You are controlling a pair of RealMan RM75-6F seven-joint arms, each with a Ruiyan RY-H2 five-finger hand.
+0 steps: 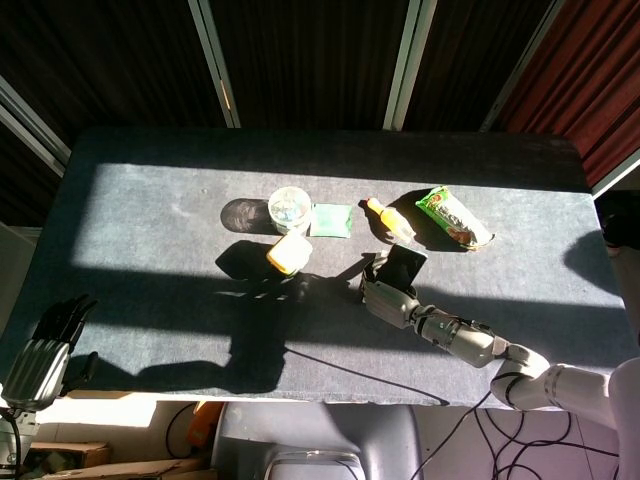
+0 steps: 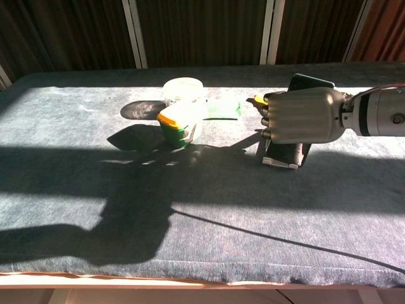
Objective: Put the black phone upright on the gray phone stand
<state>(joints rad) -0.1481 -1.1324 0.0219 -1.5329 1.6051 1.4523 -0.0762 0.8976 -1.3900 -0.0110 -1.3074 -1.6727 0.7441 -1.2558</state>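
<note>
The black phone (image 1: 406, 265) (image 2: 309, 82) stands tilted back on the gray phone stand (image 2: 280, 162) right of the table's middle. Its lower edge sits at the stand's lip. My right hand (image 1: 389, 298) (image 2: 302, 117) wraps the phone from the front, fingers curled around its left edge, and hides most of its face. In the head view the stand is almost wholly covered by the hand. My left hand (image 1: 44, 352) hangs off the table's near left corner, fingers apart, holding nothing.
Left of the phone stands a yellow-lidded green tub (image 1: 289, 254) (image 2: 179, 125). Behind it are a clear cup (image 1: 289, 208) (image 2: 183, 90) and a green packet (image 1: 331, 219) (image 2: 221, 109). An orange bottle (image 1: 388, 218) and a snack bag (image 1: 454, 217) lie behind the phone.
</note>
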